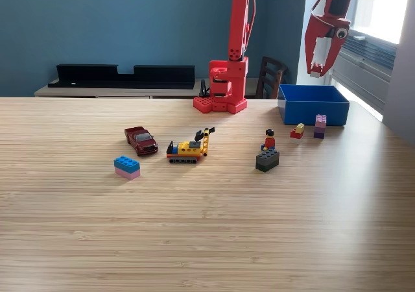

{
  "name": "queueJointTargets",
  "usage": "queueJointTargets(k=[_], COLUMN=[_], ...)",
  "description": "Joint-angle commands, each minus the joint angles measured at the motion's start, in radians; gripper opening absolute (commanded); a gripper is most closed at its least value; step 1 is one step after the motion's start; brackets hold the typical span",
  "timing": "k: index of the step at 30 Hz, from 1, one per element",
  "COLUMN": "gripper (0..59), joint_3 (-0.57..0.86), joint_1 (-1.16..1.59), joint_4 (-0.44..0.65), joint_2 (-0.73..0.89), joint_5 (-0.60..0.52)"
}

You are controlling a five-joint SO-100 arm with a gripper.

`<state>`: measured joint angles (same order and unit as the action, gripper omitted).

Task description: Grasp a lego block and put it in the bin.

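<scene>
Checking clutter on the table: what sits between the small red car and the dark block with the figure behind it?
In the exterior view, a yellow toy excavator stands between the red car and the dark block with the figure behind it.

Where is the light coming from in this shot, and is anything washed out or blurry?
In the exterior view, daylight enters from the window at upper right, which is blown out to white; the gripper hangs partly against that glare; the wooden table shows a soft sheen, and the toys stay sharp.
</scene>
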<state>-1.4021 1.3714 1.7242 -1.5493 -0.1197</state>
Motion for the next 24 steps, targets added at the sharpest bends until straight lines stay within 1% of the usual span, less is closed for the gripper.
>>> queueJointTargets(k=[1,3,5,6,7,9,10,13,15,16,24], gripper=[20.1,27.8,33.8,35.2,34.9,31.2,27.3,9.9,2.1,0.1,0.1], joint_3=[0.009,0.008,0.006,0.006,0.006,0.012,0.018,0.038,0.054,0.063,0.172], joint_1=[0.011,0.011,0.008,0.006,0.003,-0.006,-0.015,-0.064,-0.13,-0.175,-0.655], joint_4=[-0.002,-0.002,-0.002,-0.002,-0.002,-0.002,-0.002,-0.002,0.0,0.0,0.002], joint_2=[-0.015,-0.015,-0.015,-0.015,-0.015,-0.015,-0.015,-0.015,-0.015,-0.015,-0.015], joint_5=[0.015,0.017,0.02,0.021,0.023,0.026,0.026,0.012,-0.009,-0.023,-0.114])
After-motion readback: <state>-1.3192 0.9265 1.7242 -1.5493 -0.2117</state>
